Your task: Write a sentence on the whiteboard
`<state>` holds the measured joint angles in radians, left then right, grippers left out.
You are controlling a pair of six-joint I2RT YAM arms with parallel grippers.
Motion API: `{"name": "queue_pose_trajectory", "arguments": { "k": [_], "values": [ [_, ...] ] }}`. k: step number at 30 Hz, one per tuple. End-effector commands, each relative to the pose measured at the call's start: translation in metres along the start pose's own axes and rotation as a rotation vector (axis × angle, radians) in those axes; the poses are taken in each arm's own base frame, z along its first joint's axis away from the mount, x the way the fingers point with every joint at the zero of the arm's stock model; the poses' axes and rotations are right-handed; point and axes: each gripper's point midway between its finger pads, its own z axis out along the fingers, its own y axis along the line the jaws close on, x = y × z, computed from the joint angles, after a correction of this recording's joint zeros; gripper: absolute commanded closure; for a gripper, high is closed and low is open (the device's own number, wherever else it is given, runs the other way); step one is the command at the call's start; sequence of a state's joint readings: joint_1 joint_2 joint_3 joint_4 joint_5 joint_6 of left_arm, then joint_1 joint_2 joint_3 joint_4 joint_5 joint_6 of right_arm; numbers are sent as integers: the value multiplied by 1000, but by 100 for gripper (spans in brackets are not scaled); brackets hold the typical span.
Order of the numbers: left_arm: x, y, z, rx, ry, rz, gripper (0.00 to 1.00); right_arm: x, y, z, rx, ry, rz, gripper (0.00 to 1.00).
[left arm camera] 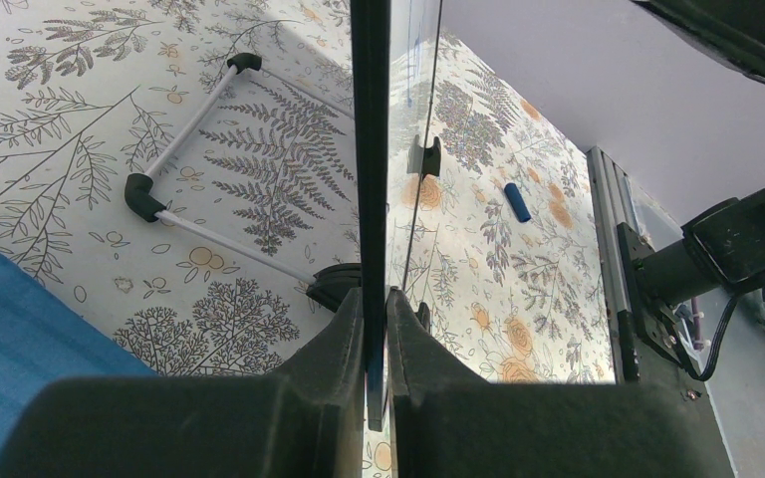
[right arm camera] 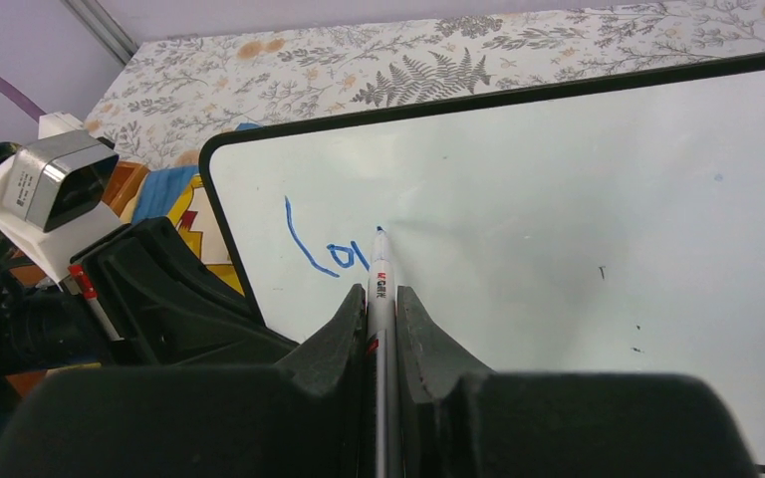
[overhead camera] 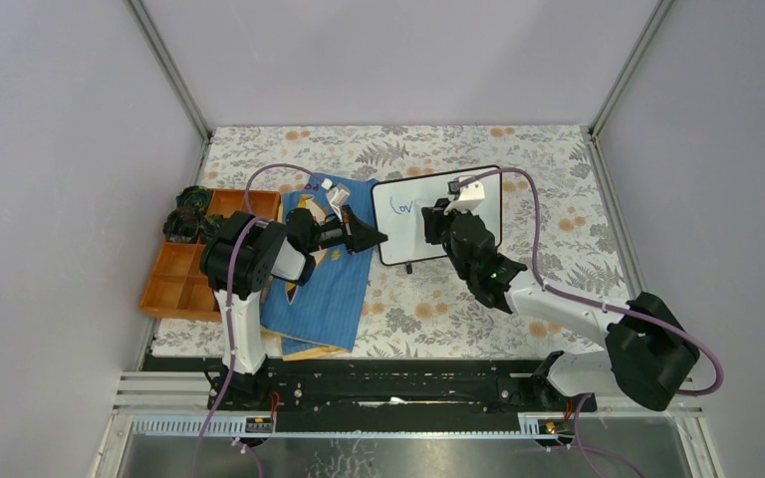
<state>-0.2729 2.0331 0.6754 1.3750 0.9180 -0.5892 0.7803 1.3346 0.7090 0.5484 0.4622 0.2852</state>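
Observation:
The whiteboard (overhead camera: 458,231) stands tilted at mid-table, black-framed, with the start of the sentence (overhead camera: 401,207) in blue near its top left. My left gripper (overhead camera: 381,237) is shut on the board's left edge; in the left wrist view the black frame (left arm camera: 370,149) runs between its fingers, the gripper (left arm camera: 377,304) pinching it. My right gripper (right arm camera: 381,299) is shut on a silver marker (right arm camera: 380,284), whose blue tip touches the whiteboard (right arm camera: 558,199) just right of the blue letters "lo" (right arm camera: 324,249). From above, the right gripper (overhead camera: 428,221) hangs over the board's middle.
A blue cloth lies under the left arm, with an orange compartment tray (overhead camera: 174,279) to its left. A blue pen cap (left arm camera: 518,201) lies on the floral cloth beyond the board. The board's white stand legs (left arm camera: 189,129) rest on the cloth.

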Motion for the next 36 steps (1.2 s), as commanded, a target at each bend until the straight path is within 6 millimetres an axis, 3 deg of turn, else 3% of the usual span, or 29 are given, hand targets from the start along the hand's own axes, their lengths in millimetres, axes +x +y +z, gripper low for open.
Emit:
{"name": "queue_pose_trajectory", "arguments": {
  "k": [1, 7, 36],
  "values": [
    [27, 18, -7, -64, 60, -40, 100, -14, -6, -10, 5, -41, 47, 100],
    [27, 18, -7, -64, 60, -41, 100, -6, -5, -9, -3, -23, 55, 100],
    [28, 19, -7, -66, 61, -40, 100, -14, 5, 9, -3, -45, 67, 100]
  ]
}}
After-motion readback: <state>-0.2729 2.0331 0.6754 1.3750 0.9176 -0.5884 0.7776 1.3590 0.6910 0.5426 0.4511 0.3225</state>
